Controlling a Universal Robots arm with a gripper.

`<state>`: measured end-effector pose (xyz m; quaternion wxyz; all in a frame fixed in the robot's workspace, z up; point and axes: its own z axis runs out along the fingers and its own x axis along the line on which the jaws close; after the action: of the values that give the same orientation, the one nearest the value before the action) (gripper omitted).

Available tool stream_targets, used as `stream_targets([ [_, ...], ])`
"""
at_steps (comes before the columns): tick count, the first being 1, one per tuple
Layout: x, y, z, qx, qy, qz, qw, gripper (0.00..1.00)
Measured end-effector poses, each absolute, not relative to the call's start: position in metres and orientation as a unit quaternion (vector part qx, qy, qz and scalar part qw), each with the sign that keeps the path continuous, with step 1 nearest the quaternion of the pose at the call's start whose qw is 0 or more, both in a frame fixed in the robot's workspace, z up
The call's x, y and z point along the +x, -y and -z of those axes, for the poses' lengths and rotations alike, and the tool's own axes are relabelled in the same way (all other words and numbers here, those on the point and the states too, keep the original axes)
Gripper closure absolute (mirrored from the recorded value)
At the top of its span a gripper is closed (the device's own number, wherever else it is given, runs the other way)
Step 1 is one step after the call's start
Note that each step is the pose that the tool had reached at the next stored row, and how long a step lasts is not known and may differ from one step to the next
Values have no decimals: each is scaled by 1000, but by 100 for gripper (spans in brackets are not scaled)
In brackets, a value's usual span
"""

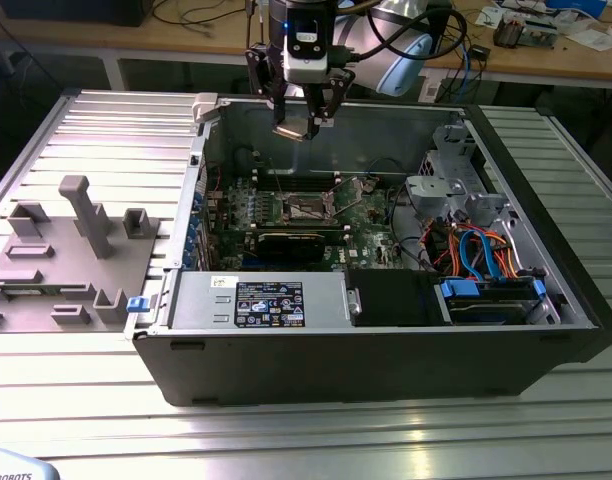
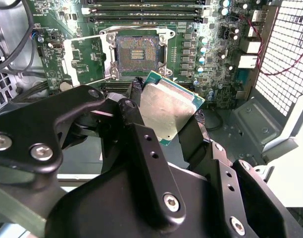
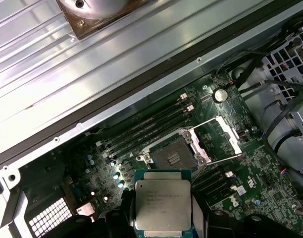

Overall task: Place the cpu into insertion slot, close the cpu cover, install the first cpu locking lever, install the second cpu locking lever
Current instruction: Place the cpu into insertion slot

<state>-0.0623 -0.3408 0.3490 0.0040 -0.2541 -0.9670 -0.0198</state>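
My gripper (image 1: 304, 127) hangs over the back edge of the open computer case (image 1: 386, 350), high above the motherboard. It is shut on the cpu (image 2: 167, 110), a pale silver square with a green rim, also seen in the first wrist view (image 3: 162, 206); the black fingers (image 2: 133, 106) press on two opposite edges. Below lies the insertion slot (image 2: 136, 52), bare, with its contact field showing (image 3: 174, 156). The cpu cover (image 2: 84, 62) is swung open to one side of the slot (image 3: 221, 139). I cannot make out the locking levers for certain.
Memory slots (image 3: 146, 131) run beside the socket. A grey drive cage (image 1: 456, 175) and coloured cables (image 1: 481, 250) fill the case on the exterior view's right, a power supply (image 1: 266, 300) sits at the front. Grey fixtures (image 1: 81, 215) stand on the slatted table (image 1: 306, 440).
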Motion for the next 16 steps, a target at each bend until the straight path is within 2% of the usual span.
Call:
stream_targets([
  [16, -62, 341, -349, -265, 964, 20, 4, 45],
])
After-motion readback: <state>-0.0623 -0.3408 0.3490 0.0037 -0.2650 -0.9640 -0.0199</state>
